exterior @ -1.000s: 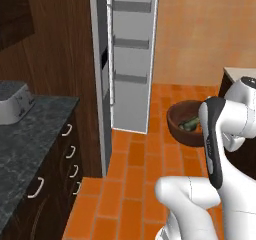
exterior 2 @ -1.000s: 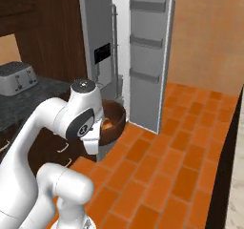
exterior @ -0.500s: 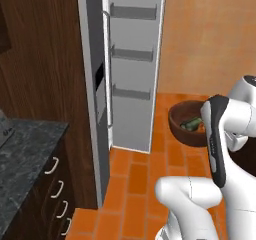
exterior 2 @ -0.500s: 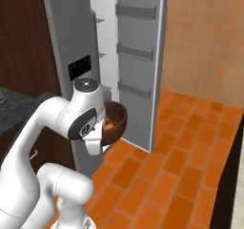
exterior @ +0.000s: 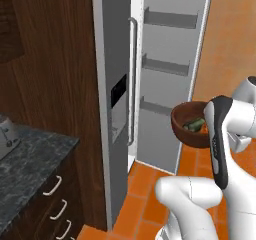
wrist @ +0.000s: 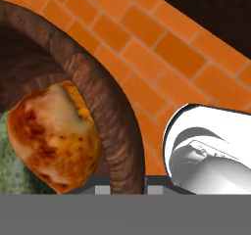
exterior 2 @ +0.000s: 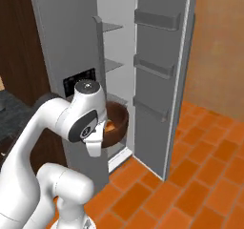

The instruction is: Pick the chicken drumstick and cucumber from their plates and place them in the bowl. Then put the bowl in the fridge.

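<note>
The gripper (wrist: 120, 182) is clenched on the rim of the bowl (exterior: 192, 129), held up before the open fridge (exterior 2: 119, 56). The chicken drumstick (wrist: 51, 133) and cucumber (exterior: 194, 124) lie inside it. A dark counter (exterior: 30, 159) stands left.

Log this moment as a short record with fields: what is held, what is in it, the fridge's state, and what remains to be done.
held: round dark reddish-brown wooden bowl, gripped at its rim, carried in the air over the orange brick floor
grip: fingers shut on the bowl's rim
contents: orange-brown roasted chicken drumstick and dark green cucumber lie inside the bowl
fridge: tall grey stainless fridge, right door swung open, door shelves bare, interior shelves visible
bowl position: in front of the open fridge, not yet on a shelf
remaining: set the bowl inside the fridge
</note>
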